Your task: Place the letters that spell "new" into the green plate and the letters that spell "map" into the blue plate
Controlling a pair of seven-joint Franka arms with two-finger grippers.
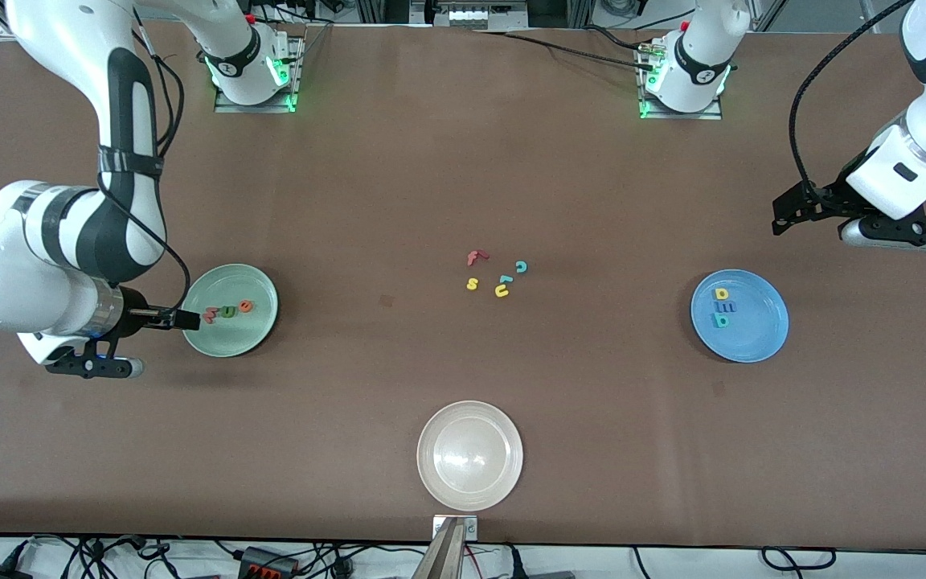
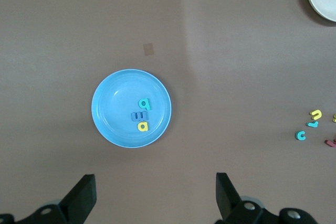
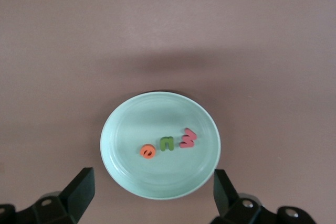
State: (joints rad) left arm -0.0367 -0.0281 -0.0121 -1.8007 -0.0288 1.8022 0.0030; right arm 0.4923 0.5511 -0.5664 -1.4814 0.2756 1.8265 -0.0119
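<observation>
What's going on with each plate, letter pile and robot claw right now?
Round mint-green plate: holds the orange, green and red foam letters.
Round blue plate: holds the teal, blue and yellow foam letters.
Beige-white plate: empty.
Leftover foam letters: loose mid-table.
Right gripper: open, over the green plate's edge.
Left gripper: open, waiting, empty.

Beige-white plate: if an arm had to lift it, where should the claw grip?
Probably the raised rim of the beige-white plate, coming down from above with one finger inside, one outside. It sits flat, so the rim is the only graspable edge.
</observation>
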